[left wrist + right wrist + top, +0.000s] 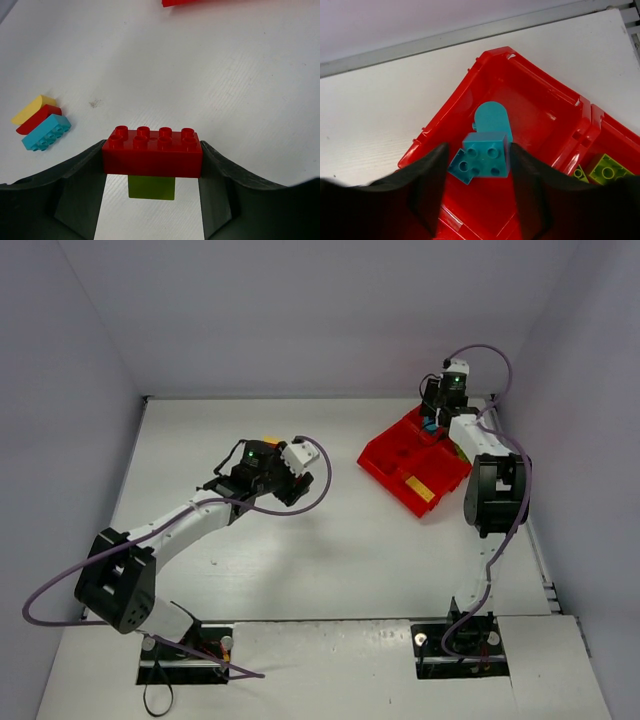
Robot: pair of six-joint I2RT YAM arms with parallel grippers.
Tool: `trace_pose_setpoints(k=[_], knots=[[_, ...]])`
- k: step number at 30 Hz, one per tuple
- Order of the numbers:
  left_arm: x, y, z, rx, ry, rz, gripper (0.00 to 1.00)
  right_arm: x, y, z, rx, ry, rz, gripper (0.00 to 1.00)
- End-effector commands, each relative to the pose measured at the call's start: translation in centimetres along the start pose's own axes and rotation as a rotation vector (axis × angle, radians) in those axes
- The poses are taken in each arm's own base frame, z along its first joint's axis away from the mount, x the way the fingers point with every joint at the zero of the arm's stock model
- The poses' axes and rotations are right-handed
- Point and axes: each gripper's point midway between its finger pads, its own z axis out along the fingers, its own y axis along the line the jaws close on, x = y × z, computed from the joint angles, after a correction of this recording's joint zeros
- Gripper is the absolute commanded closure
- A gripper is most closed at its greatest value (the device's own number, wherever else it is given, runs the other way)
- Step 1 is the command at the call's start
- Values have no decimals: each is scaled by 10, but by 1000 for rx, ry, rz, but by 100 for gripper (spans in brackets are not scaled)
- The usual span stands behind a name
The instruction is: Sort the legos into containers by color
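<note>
— Where's the red brick [152, 156]?
— Clamped in the left gripper [152, 159], long axis across the jaws. Top view: tray [385, 462] at three o'clock.
— Right gripper [477, 167]?
— Straddling a cyan brick [485, 154] over the tray; grip unclear.

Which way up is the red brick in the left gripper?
Upright: the red brick shows eight studs on top, clamped in the left gripper.
</note>
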Motion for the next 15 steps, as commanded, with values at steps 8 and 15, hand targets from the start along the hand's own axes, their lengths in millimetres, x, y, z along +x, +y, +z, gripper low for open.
trace_pose_setpoints(k=[8,15], knots=[[-69,9,-18,-36,-241,-102,100,-57,13,-31,-82,-129,12,34],[-106,26,-33,-124,-332,-459,100,-74,64,-116,-352,-211,18,34]])
